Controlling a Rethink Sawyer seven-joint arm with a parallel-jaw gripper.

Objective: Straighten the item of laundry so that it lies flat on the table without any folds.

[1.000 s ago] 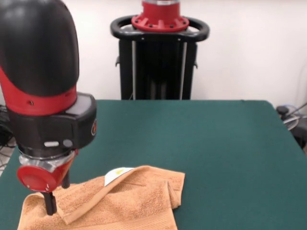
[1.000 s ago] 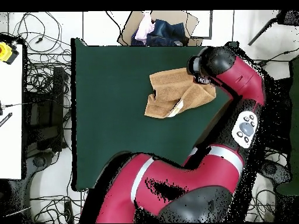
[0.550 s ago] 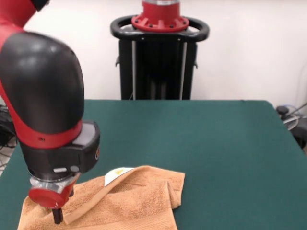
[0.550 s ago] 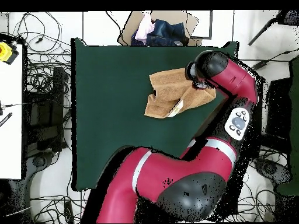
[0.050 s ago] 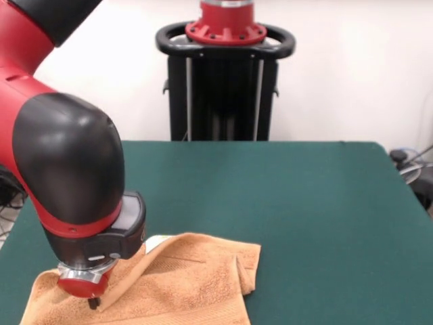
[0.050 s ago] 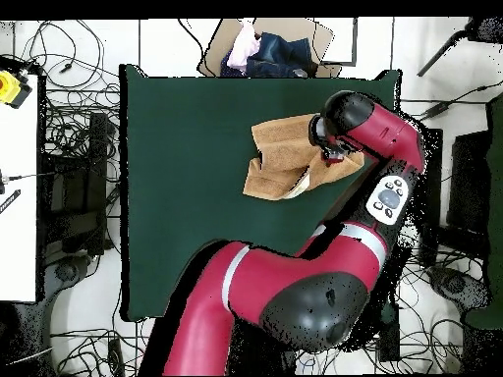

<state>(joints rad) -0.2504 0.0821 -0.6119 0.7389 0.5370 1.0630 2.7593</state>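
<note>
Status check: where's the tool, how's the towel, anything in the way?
Tool just above towel, still coming down, grip state unclear. Towel not flat, flap folded over. Table around it shows nothing in the way.

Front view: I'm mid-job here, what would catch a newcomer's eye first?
The bulky red and black arm fills the left foreground, its gripper lowering over the towel's left part. The orange-tan towel lies rumpled with folded flaps at the near edge of the dark green table.

Cardboard box [image 6: 270, 47] of what looks like clothes, cables [image 6: 69, 128], white side table [image 6: 18, 187].
</note>
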